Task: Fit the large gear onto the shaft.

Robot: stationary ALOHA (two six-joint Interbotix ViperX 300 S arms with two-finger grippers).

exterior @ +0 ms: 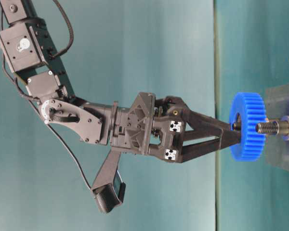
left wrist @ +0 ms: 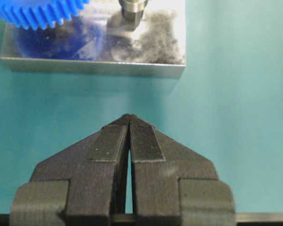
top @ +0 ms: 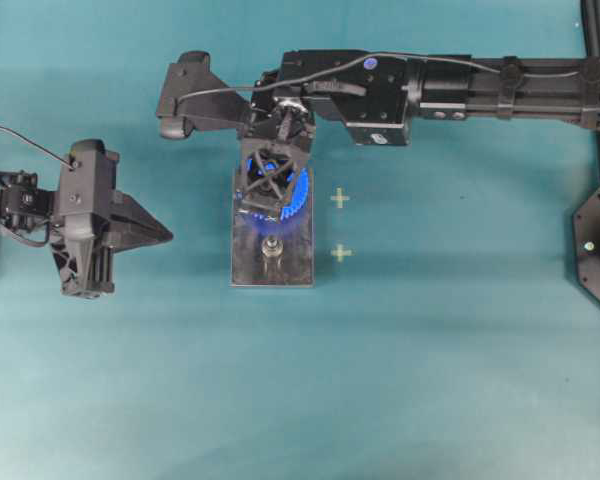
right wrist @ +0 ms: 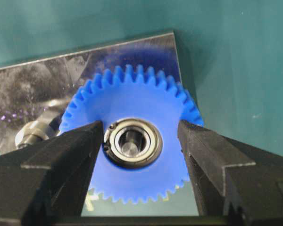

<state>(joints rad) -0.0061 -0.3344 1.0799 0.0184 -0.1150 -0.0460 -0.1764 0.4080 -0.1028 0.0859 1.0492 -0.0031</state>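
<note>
Over the large gear [right wrist: 132, 155], the right end effector [right wrist: 140, 141] points down, fingers spread.

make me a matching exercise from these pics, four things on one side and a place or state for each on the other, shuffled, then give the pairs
Things:
1. large gear
2. free shaft
3. left hand
4. right hand

Place or state:
a. shut, holding nothing, over the bare mat beside the plate
b. open, one finger on each side of the bearing hub
c. bare, nothing on it
d. blue, over a peg end that shows through its hub

Pairs: 1-d, 2-c, 3-a, 4-b
</note>
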